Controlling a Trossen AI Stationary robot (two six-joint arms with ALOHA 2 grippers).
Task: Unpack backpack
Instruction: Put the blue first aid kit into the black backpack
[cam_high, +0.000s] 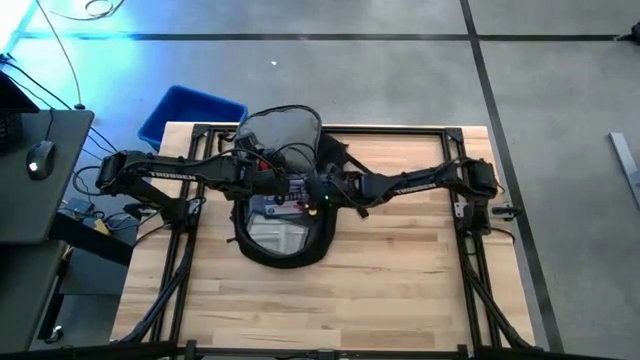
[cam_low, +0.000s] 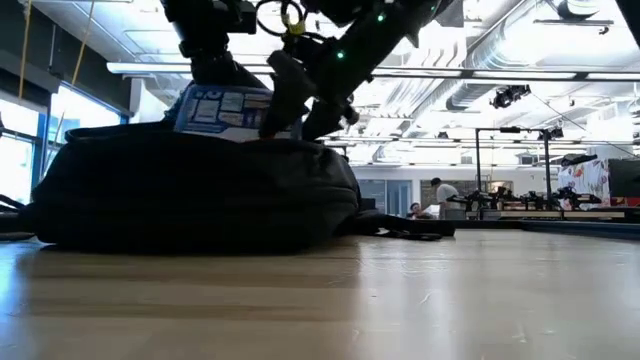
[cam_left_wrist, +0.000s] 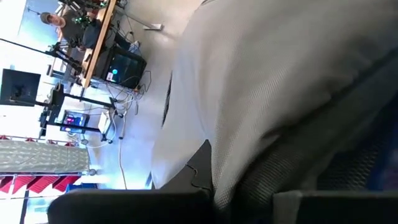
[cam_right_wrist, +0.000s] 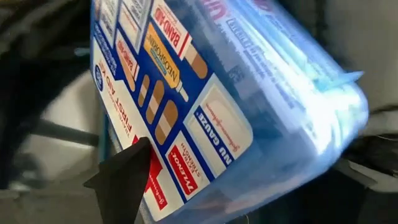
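Note:
The black backpack (cam_high: 285, 250) lies on its back in the middle of the table, its main pocket open. Its grey-lined flap (cam_high: 280, 130) is raised toward the far edge. My left gripper (cam_high: 257, 165) is shut on that flap. A blue translucent first-aid box (cam_low: 225, 108) with a white label sticks up, tilted, out of the pocket. My right gripper (cam_low: 300, 105) stands open at the box's end. In the right wrist view the box (cam_right_wrist: 249, 93) fills the gap, and one finger (cam_right_wrist: 124, 180) shows in front of its label. My left gripper pinches the flap's fabric (cam_left_wrist: 245, 180), grey lining and black mesh edge, between its two fingers. It comes from the table's left, slanting down. The flap stands lifted off the pocket. My right gripper is close around the first-aid box; I cannot tell whether a finger touches it.
A blue bin (cam_high: 190, 115) stands beyond the table's far left corner. The backpack's black straps (cam_low: 400, 228) trail on the table to its right. Something pale (cam_high: 275, 238) lies in the pocket's near part. Bare wood (cam_high: 330, 310) runs along the near edge.

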